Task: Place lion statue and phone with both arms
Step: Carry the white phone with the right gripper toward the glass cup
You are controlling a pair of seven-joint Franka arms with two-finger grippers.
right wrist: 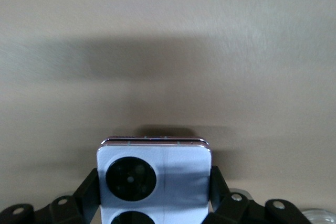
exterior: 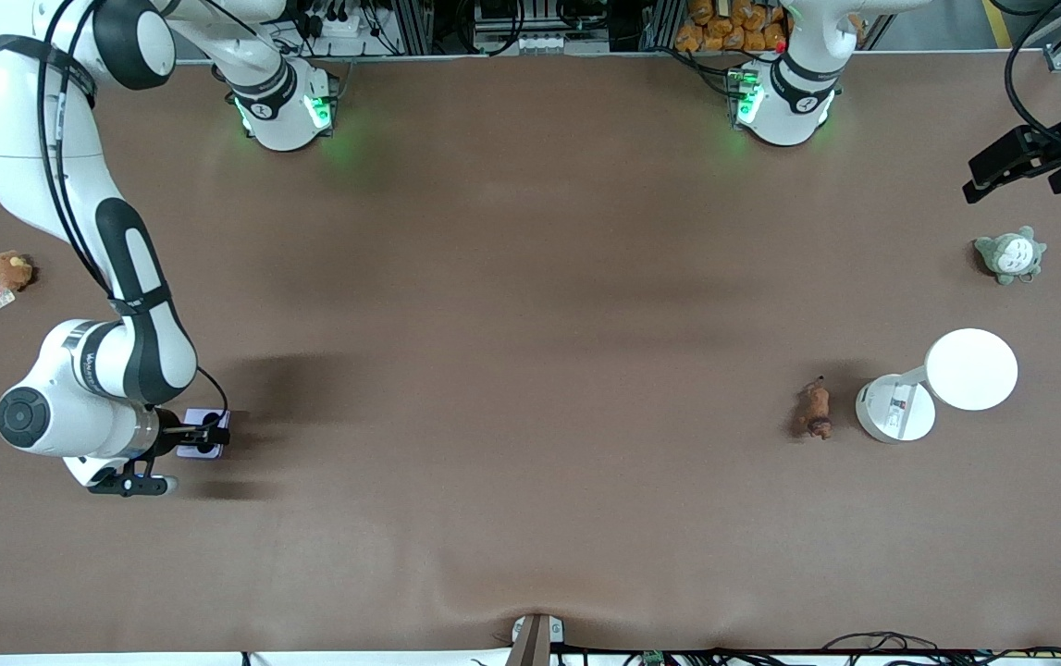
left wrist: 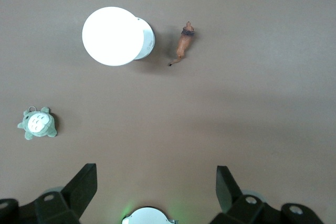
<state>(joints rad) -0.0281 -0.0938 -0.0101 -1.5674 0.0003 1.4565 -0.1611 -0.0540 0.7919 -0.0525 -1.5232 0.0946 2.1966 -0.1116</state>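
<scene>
Right claw (exterior: 200,442): I have it clamped by its two fingers on the small squarish lilac-white flip phone (right wrist: 154,179), low over the brown tabletop (exterior: 511,370) at the right arm's end; whether the phone's underside touches the surface I cannot tell.
Left claw (exterior: 1022,171): fingers spread wide, holding nothing, hanging high over the left arm's end, waiting.
Lion: the tiny reddish-brown lion statue (exterior: 814,410) lies free on the tabletop just beside the white round-headed desk lamp (exterior: 942,384).
Step in hand, my judgement: carrying the phone to its spot.
Doing it well: I would keep the phone level, squeeze steady, and set it flat before releasing.
Lion pickup: I would bring the left claw straight down, clear of the lamp base.
</scene>
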